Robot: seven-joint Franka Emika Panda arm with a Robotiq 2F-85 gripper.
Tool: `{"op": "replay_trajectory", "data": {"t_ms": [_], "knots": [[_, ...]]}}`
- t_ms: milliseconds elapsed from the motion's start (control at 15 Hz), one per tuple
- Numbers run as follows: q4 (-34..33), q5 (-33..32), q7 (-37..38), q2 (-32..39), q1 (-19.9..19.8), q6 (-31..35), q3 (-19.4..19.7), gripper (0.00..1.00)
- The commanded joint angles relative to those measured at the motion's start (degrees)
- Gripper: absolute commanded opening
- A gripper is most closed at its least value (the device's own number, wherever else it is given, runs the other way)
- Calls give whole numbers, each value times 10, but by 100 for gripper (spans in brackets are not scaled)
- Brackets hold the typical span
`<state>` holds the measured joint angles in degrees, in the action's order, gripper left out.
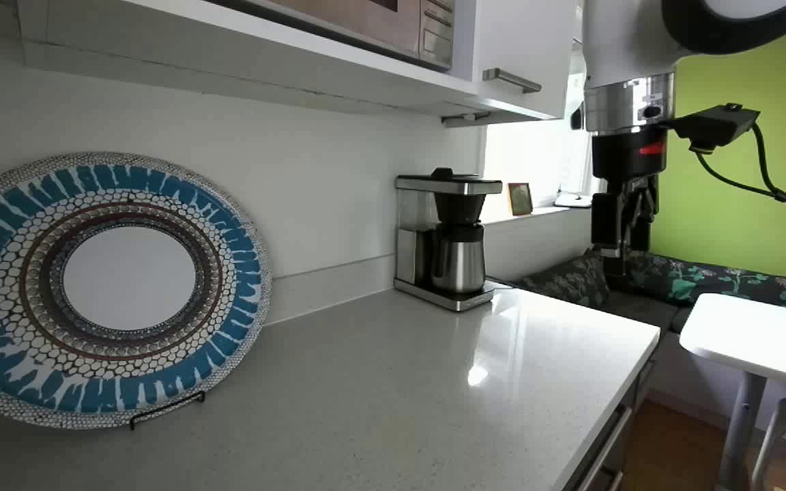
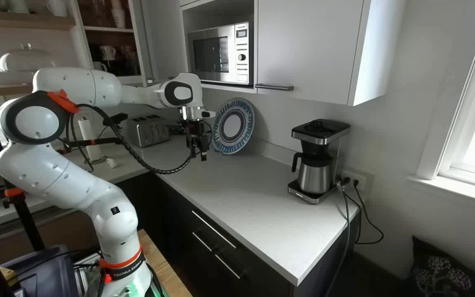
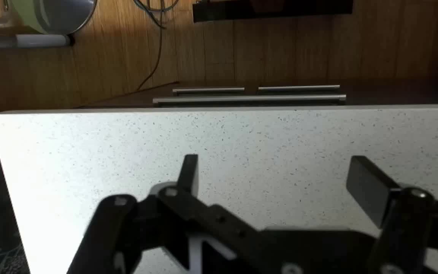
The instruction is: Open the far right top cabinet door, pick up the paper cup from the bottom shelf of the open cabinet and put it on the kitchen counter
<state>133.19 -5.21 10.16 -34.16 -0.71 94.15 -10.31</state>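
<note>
In an exterior view a white arm (image 2: 66, 179) fills the left, its gripper (image 2: 198, 156) hanging downward left of centre, above the kitchen counter (image 2: 254, 198); then a microwave (image 2: 220, 53) at top centre, a blue-ringed plate (image 2: 233, 126) upright at centre, the far right top cabinet door (image 2: 309, 47), closed, at upper right of centre, its bar handle (image 2: 276, 87) low, and a coffee maker (image 2: 319, 159) beneath it; in the wrist view the fingers (image 3: 188, 175) stand spread wide, speckled counter between them
</note>
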Motion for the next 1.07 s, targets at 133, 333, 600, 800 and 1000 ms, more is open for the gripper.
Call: {"op": "replay_trajectory", "data": {"t_ms": [133, 333, 600, 800, 1000], "knots": [[-2, -5, 6, 2, 14, -2, 10, 100], [-2, -5, 6, 2, 14, -2, 10, 100], [-36, -50, -1, -7, -5, 12, 25, 100], [-67, -83, -1, -5, -15, 40, 44, 100], [-110, -51, 44, 7, -32, 83, 70, 100]]}}
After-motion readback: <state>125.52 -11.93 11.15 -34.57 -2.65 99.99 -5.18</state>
